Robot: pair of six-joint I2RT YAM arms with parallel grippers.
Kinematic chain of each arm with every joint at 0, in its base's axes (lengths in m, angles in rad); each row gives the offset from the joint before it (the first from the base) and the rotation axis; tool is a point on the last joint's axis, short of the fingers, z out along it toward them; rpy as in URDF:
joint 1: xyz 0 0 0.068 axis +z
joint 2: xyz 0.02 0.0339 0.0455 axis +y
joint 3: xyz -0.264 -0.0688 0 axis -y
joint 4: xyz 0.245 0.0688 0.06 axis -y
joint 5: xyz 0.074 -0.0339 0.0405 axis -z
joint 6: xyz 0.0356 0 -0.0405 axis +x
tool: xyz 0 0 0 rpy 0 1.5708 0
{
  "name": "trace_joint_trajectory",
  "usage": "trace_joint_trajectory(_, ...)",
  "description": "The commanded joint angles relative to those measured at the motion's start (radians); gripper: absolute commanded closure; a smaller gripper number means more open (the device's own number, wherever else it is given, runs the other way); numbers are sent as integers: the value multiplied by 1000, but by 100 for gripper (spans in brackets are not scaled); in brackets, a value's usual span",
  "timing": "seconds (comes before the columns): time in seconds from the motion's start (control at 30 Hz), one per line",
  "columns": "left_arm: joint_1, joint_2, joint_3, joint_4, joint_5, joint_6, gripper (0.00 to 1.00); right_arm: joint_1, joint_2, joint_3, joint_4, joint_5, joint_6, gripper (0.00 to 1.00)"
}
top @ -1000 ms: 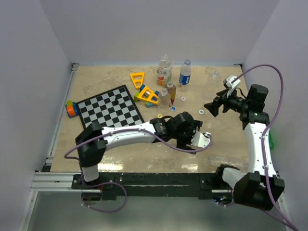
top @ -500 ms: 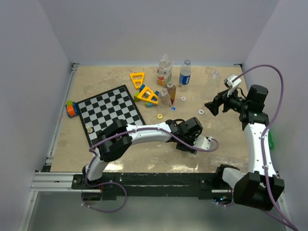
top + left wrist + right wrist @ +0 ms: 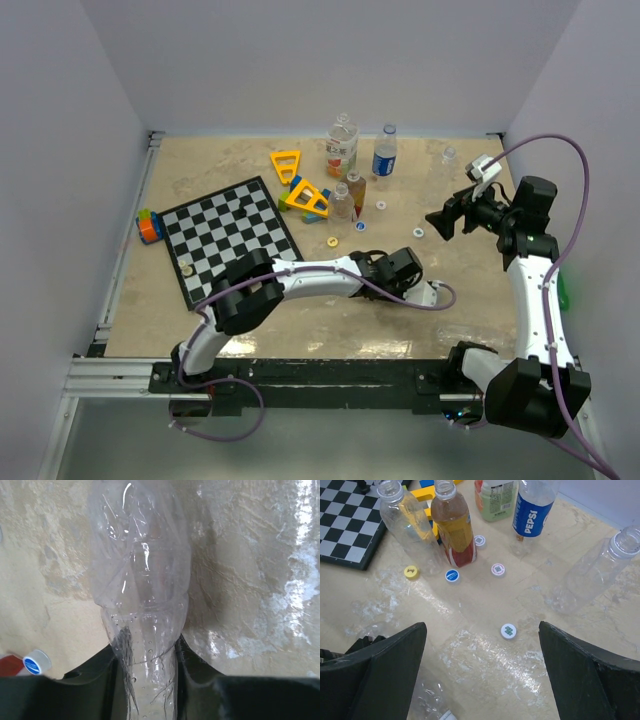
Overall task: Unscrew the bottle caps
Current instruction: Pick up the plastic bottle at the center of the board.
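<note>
Since a second ago my left arm has folded in at the elbow, and my left gripper (image 3: 405, 283) has gone from wide open to clamped; my right arm has not shifted. From above, the left gripper sits low over the near middle of the table (image 3: 200, 180). The crumpled clear bottle (image 3: 424, 293) is hidden beneath it, and the wrist hides the grip itself. My right gripper (image 3: 437, 222) hangs well apart to the right, above the table.

The left wrist camera shows what the top view hides. My left gripper (image 3: 146, 650) has both fingers (image 3: 107, 675) pressed against the narrow lower part of the crumpled clear bottle (image 3: 140, 580) — closed down on it, one finger on each side. The bottle's dented body stretches away over the table. A blue cap (image 3: 36, 662) lies loose at the lower left.

On the right wrist camera my right gripper (image 3: 481, 627) stands fully apart, holding and touching nothing. Below it are things too small to read from above: a yellow cap (image 3: 411, 571), the blue cap (image 3: 452, 576) and a green-marked white cap (image 3: 508, 631), all loose on the table. Behind them stand an orange-labelled bottle (image 3: 452, 527) and a Pepsi bottle (image 3: 532, 510), both uncapped. The checkerboard (image 3: 345, 520) fills the top-left corner.
</note>
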Motion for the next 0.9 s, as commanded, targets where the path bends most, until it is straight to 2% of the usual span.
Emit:
trace_joint_trajectory(0.0, -3, -139, -71, 12, 26, -122, 85, -5, -19, -10, 32, 23, 2, 3)
trace_joint_trajectory(0.13, -3, -361, -282, 101, 72, -207, 88, -4, -31, -12, 22, 19, -24, 3)
trace_joint_trajectory(0.27, 0, -662, -520, 186, 104, -253, 91, -5, -68, -9, -17, -24, -109, 3)
trace_joint_trajectory(0.43, 18, -961, -781, 229, 81, -276, 100, -2, -120, -21, -57, -143, -258, 3)
trace_joint_trajectory(0.57, 32, -1139, -922, 287, 27, -294, 100, -4, -82, -4, -80, -219, -294, 2)
trace_joint_trajectory(0.63, 38, -1207, -979, 359, 5, -314, 100, 11, -21, 58, -266, -282, -525, 2)
trace_joint_trajectory(0.77, 72, -1227, -981, 365, 12, -351, 100, 168, 174, 215, -719, -262, -937, 2)
trace_joint_trajectory(0.87, 84, -1174, -961, 348, 30, -365, 100, 229, 201, 207, -715, -270, -915, 2)
